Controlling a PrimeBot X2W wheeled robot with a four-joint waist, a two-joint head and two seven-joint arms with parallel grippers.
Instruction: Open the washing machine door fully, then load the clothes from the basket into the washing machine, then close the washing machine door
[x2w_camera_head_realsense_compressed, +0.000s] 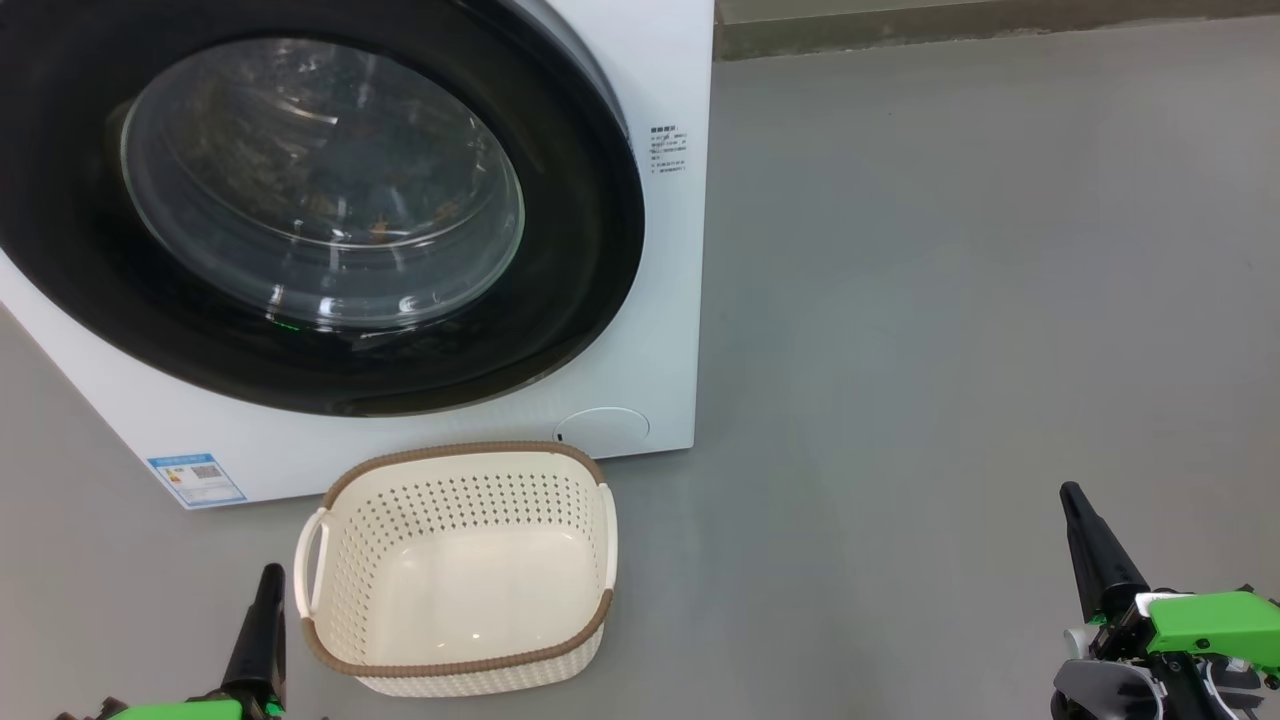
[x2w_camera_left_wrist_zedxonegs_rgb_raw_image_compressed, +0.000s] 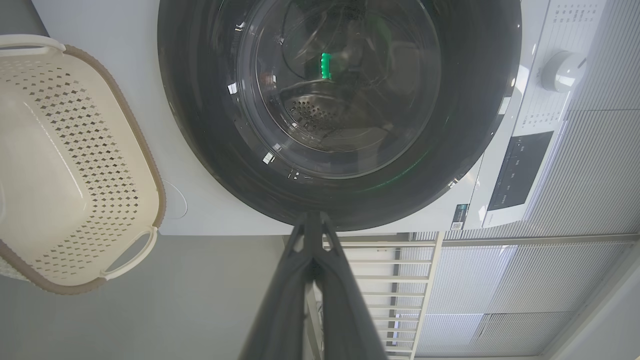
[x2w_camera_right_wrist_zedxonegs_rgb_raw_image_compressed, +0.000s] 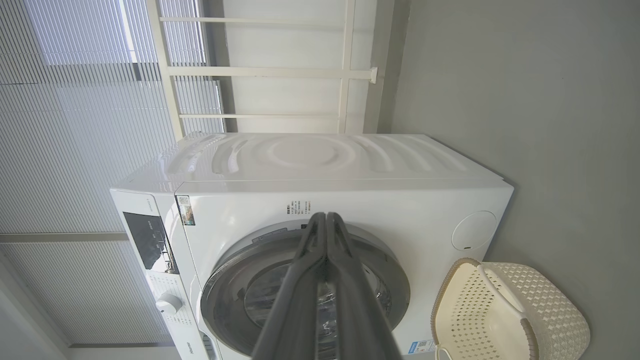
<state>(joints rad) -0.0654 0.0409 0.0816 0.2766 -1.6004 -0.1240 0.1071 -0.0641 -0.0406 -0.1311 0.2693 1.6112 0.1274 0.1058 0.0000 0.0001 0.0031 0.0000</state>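
The white washing machine (x2w_camera_head_realsense_compressed: 665, 300) stands at the upper left, and its door (x2w_camera_head_realsense_compressed: 90, 260), black-rimmed with a glass bowl, lies shut against the front. Behind the glass, faint orange-brown specks of the clothes (x2w_camera_head_realsense_compressed: 380, 228) show inside the drum. The cream basket (x2w_camera_head_realsense_compressed: 450, 495) sits on the floor right before the machine, with nothing inside. My left gripper (x2w_camera_head_realsense_compressed: 270, 578) is shut, low beside the basket's left handle. My right gripper (x2w_camera_head_realsense_compressed: 1072, 497) is shut too, far to the right over bare floor. The left wrist view has the left gripper (x2w_camera_left_wrist_zedxonegs_rgb_raw_image_compressed: 312, 218) pointing at the door (x2w_camera_left_wrist_zedxonegs_rgb_raw_image_compressed: 200, 130); the right gripper (x2w_camera_right_wrist_zedxonegs_rgb_raw_image_compressed: 325, 218) faces the machine's front.
Grey floor (x2w_camera_head_realsense_compressed: 950, 300) stretches open to the right of the machine, up to a wall base (x2w_camera_head_realsense_compressed: 1000, 25). The control panel and its dial (x2w_camera_left_wrist_zedxonegs_rgb_raw_image_compressed: 562, 70) sit at the machine's top. A white railing (x2w_camera_left_wrist_zedxonegs_rgb_raw_image_compressed: 390, 280) and slatted blinds stand behind the machine.
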